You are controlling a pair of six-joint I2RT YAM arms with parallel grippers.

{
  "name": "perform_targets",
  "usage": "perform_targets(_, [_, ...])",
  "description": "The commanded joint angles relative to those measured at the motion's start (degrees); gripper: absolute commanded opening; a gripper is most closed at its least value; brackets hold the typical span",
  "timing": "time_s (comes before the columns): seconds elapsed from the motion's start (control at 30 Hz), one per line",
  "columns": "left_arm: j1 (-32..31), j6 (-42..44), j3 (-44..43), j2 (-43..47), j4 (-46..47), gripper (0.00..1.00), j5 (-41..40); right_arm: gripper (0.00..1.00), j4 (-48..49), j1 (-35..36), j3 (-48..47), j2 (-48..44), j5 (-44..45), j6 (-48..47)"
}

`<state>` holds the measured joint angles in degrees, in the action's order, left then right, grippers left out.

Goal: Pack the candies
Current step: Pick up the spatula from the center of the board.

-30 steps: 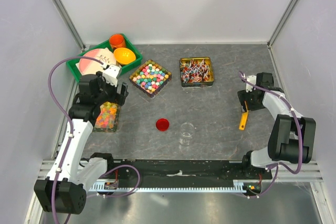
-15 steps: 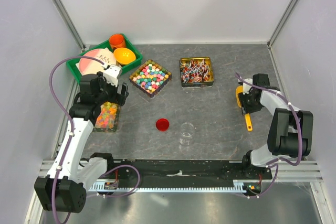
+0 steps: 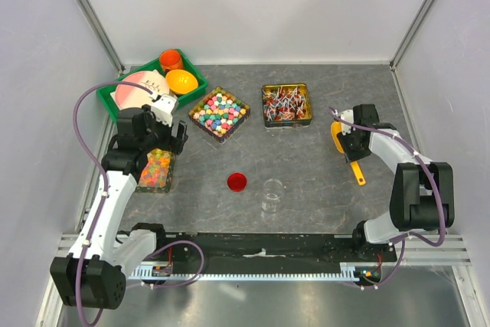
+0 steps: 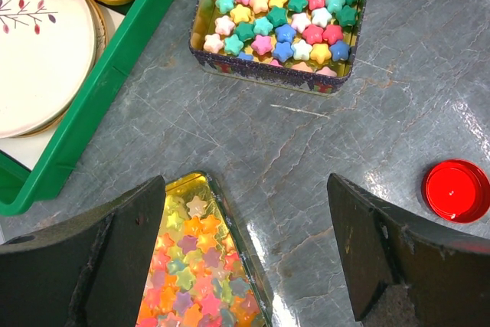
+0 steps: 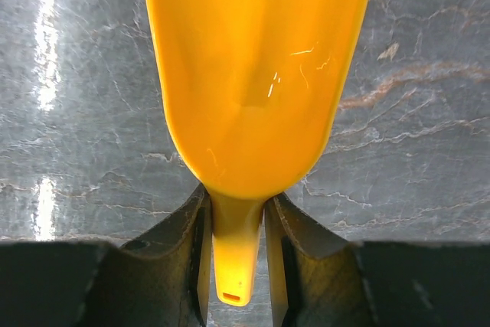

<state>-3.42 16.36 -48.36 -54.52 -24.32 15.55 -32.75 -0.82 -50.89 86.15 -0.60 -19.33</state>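
The candies (image 3: 220, 111), small pastel stars, fill a square tin behind the table's middle; the left wrist view shows the candies (image 4: 283, 13) at its top. My left gripper (image 3: 153, 139) hangs open at the left over a gold tin of red-orange gummy stars (image 4: 195, 266), its jaws (image 4: 245, 189) wide apart and holding nothing. At the right, my right gripper (image 3: 350, 148) is shut on a yellow scoop (image 3: 338, 135). In the right wrist view the gripper (image 5: 236, 204) pinches the scoop (image 5: 256, 74) at the neck of its handle, the bowl pointing away.
A green tray (image 3: 115, 105) with plates, a yellow bowl and an orange cup stands back left. A tin of lollipops (image 3: 286, 104) sits behind the middle. A red lid (image 3: 237, 181) and a clear cup (image 3: 272, 189) lie near the front centre.
My right gripper has closed on the scoop's handle and moved left with it, and the scoop has swung round. The left arm has not moved.
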Motion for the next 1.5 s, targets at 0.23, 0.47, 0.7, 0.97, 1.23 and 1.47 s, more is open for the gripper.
perform_targets(0.23, [-0.2, 2.0, -3.7, 0.9, -0.5, 0.93, 1.5, 0.08, 0.2, 4.9, -3.2, -6.0, 1.3, -1.6])
perform_targets(0.47, [-1.1, 3.2, -8.9, -0.9, -4.2, 0.93, 2.8, 0.03, -1.5, 6.5, -4.4, -8.8, 0.9, -2.3])
perform_targets(0.7, [-2.7, 3.0, -17.0, -2.4, -8.9, 0.93, 9.6, 0.0, -4.9, 11.3, -7.7, -12.0, -0.5, -1.7])
perform_targets(0.97, [-13.9, 4.4, -22.5, -4.4, -13.6, 0.96, 11.3, 0.0, -9.5, 18.6, -15.7, -15.7, -0.4, -2.2])
perform_targets(1.23, [-17.8, 5.8, -29.2, -10.3, -18.0, 0.96, 19.4, 0.0, -11.0, 30.5, -21.6, -17.3, 0.3, -4.7])
perform_targets(1.47, [-19.1, 1.9, -36.7, -16.8, -20.3, 0.96, 26.0, 0.0, -10.0, 42.5, -24.4, -15.1, 5.9, -6.1])
